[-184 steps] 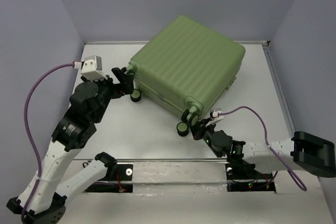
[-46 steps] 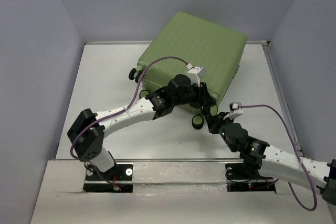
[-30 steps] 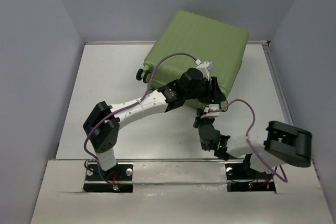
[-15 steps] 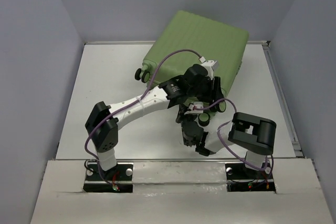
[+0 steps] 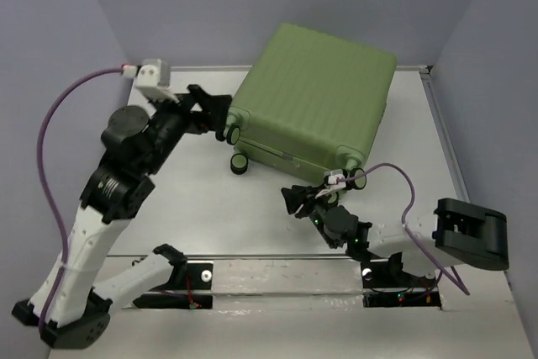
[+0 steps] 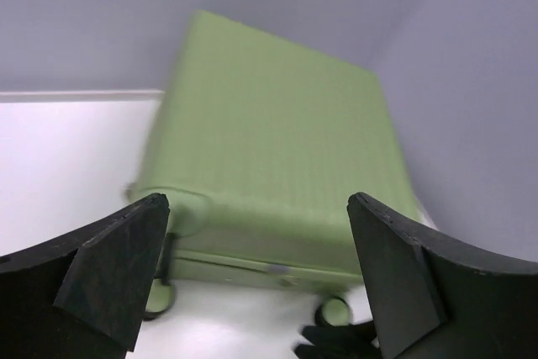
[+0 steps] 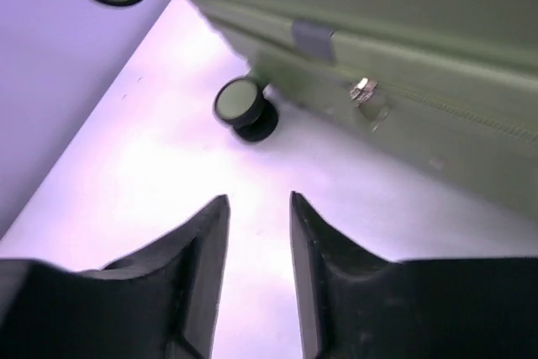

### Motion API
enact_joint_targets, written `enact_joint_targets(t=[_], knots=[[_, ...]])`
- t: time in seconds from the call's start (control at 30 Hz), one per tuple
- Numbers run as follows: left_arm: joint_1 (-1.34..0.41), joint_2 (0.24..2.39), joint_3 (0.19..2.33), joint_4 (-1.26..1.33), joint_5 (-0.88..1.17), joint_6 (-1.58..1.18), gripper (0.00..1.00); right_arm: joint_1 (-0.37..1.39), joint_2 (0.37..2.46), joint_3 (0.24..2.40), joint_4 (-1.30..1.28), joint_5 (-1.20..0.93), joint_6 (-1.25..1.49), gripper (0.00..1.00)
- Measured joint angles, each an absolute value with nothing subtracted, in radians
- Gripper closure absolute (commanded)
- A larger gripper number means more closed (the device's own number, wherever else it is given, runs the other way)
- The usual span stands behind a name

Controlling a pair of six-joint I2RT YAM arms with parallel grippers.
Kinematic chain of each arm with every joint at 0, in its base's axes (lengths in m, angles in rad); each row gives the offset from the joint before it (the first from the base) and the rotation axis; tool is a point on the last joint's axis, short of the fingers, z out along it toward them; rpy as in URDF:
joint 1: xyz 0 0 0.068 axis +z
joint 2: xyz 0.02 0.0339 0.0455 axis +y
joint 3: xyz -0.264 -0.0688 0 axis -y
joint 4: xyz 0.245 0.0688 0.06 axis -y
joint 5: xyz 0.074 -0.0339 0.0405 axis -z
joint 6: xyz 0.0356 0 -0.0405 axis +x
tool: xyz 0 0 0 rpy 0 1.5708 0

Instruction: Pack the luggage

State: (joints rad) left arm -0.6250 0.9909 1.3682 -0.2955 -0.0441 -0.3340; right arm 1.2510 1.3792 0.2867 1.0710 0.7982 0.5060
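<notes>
The luggage (image 5: pixel 315 98) is a light-green ribbed hard-shell suitcase lying closed and flat at the back of the white table. Its black wheels with green hubs (image 5: pixel 239 163) face the front. My left gripper (image 5: pixel 210 111) is open and empty, right beside the suitcase's left front corner. In the left wrist view the suitcase (image 6: pixel 269 124) fills the space between the wide-spread fingers (image 6: pixel 113 262). My right gripper (image 5: pixel 294 199) is just in front of the suitcase. In the right wrist view (image 7: pixel 259 199) it is narrowly open and empty, with a wheel (image 7: pixel 244 107) and the zipper seam (image 7: pixel 363 90) ahead.
Grey walls enclose the table on the left, back and right. The suitcase reaches close to the right table edge (image 5: pixel 445 149). A metal rail (image 5: pixel 277 266) runs along the front by the arm bases. Purple cables trail from both wrists.
My left arm has swung away from the suitcase's front side to its left corner. My right gripper has shifted a little left and forward. The suitcase has shifted a little to the right.
</notes>
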Motion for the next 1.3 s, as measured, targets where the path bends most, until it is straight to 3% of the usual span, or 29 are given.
enact_joint_targets(t=[0.03, 0.17, 0.33, 0.57, 0.83, 0.97, 1.07, 1.1, 1.17, 1.2, 1.27, 1.3], knots=[[-0.57, 0.931, 1.331, -0.302, -0.072, -0.323, 0.01, 1.256, 1.34, 0.299, 0.995, 0.773, 0.533, 0.3], [-0.462, 0.85, 1.162, -0.307, -0.109, -0.27, 0.01, 1.265, 1.21, 0.416, 0.653, 0.66, 0.597, 0.15], [-0.406, 1.018, 0.99, -0.373, -0.057, -0.209, 0.01, 1.265, 1.123, 0.641, 0.27, 0.522, 0.636, 0.12], [-0.395, 1.112, 1.031, -0.389, 0.046, -0.155, 0.01, 1.265, 0.984, 0.765, -0.073, 0.506, 0.611, 0.07], [-0.391, 1.209, 1.075, -0.339, 0.072, -0.133, 0.06, 1.212, 0.911, 0.884, -0.236, 0.582, 0.532, 0.04], [-0.39, 1.257, 1.075, -0.339, 0.079, -0.13, 0.17, 1.006, 0.89, 0.912, -0.272, 0.542, 0.5, 0.04], [-0.39, 1.263, 1.075, -0.337, 0.082, -0.13, 0.38, 0.783, 0.9, 0.941, -0.292, 0.471, 0.478, 0.04], [-0.39, 1.263, 1.075, -0.334, 0.083, -0.128, 0.51, 0.72, 0.91, 0.955, -0.3, 0.452, 0.471, 0.03], [-0.39, 1.265, 1.076, -0.326, 0.099, -0.129, 0.62, 0.606, 0.942, 0.984, -0.312, 0.42, 0.463, 0.03], [-0.391, 1.265, 1.078, -0.327, 0.101, -0.115, 0.78, 0.545, 0.973, 1.01, -0.315, 0.388, 0.459, 0.03], [-0.39, 1.265, 1.08, -0.328, 0.107, -0.113, 0.94, 0.438, 1.02, 1.04, -0.31, 0.329, 0.458, 0.02], [-0.39, 1.266, 1.079, -0.328, 0.112, -0.113, 0.94, 0.377, 1.048, 1.05, -0.309, 0.297, 0.459, 0.02]])
